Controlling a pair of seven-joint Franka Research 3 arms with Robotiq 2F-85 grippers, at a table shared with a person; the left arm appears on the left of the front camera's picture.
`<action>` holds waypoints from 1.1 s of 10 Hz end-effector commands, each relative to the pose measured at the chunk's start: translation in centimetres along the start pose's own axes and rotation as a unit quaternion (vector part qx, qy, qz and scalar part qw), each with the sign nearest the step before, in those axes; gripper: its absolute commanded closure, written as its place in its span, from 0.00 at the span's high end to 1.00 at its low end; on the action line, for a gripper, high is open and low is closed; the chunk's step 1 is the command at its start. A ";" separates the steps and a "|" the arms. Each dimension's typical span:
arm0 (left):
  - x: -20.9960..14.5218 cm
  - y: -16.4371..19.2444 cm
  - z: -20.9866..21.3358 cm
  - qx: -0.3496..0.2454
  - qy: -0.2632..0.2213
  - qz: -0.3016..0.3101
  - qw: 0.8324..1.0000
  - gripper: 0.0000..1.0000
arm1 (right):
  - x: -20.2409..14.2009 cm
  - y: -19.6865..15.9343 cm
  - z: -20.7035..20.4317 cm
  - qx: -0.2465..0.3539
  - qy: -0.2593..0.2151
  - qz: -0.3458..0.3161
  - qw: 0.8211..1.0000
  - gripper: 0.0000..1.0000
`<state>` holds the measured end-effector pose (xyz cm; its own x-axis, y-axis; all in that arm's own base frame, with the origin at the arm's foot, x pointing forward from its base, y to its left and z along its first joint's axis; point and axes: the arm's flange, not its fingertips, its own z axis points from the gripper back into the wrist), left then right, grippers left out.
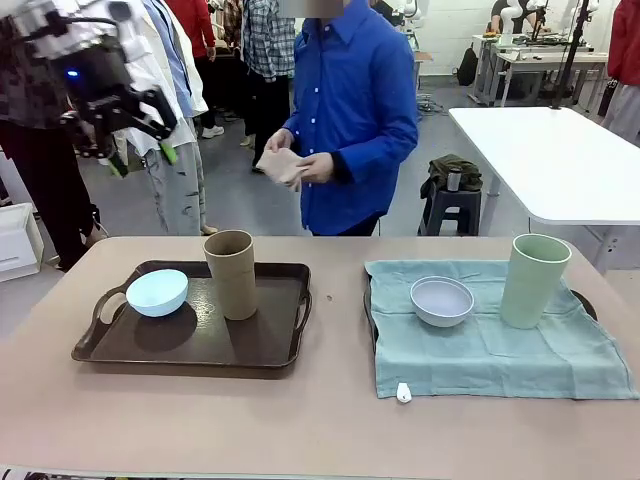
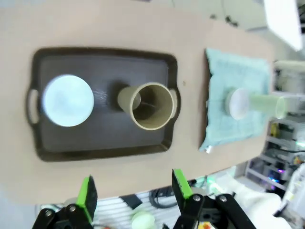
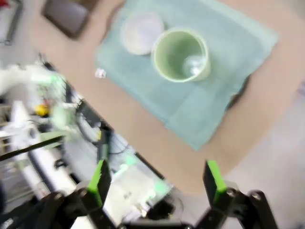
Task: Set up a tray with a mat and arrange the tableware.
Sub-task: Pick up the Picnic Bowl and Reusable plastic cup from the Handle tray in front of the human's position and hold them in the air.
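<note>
Beige-brown table [image 1: 330, 420], matte top, spanning the foreground. Person in a blue shirt [image 1: 355, 110], standing at its far edge. White table [image 1: 550, 160], behind to the right. Black stool [image 1: 455, 212] beside it, dark green garment [image 1: 450, 172] bundled on the seat. White crate [image 1: 18, 240] on grey floor [image 1: 240, 200], far left.

Left: dark brown tray [image 1: 200, 338] with a cut-out handle at each end, lying flat. At its left end stands a small light blue bowl [image 1: 157, 292], round, upright and empty. Near the tray's middle stands a tall brown cup [image 1: 231, 273], handleless, upright, mouth open upward, close to the bowl but apart from it.

Right: pale teal mat [image 1: 500, 355], spread out and slightly rumpled; a dark edge [image 1: 588, 305] shows from under its sides. On the mat stand a whitish-grey bowl [image 1: 442, 300], upright, left of centre, and a tall pale green cup [image 1: 534, 280], upright, near the far right, apart from that bowl.
</note>
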<state>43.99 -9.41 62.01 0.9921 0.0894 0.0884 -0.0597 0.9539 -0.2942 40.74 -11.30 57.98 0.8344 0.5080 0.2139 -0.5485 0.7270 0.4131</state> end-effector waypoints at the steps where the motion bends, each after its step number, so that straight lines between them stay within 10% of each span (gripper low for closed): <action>1: -0.9 4.1 -0.5 -0.079 -0.010 -0.004 0.997 0.84 | -1.0 -3.6 2.7 0.118 -0.020 -0.042 0.992 1.00; 5: -2.3 11.4 -0.6 -0.194 -0.001 0.008 0.981 0.84 | -6.4 -8.8 4.5 0.252 -0.049 -0.102 0.961 1.00; 11: -2.1 11.4 -0.4 -0.170 -0.010 0.010 0.985 0.84 | -7.1 -8.4 3.6 0.235 -0.038 -0.098 0.966 1.00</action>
<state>41.36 1.04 58.03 0.9890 0.1124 0.0958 -0.0335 0.8024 -0.5959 39.75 -22.12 56.41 0.9265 0.3442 0.1521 -0.3194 0.5052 0.8017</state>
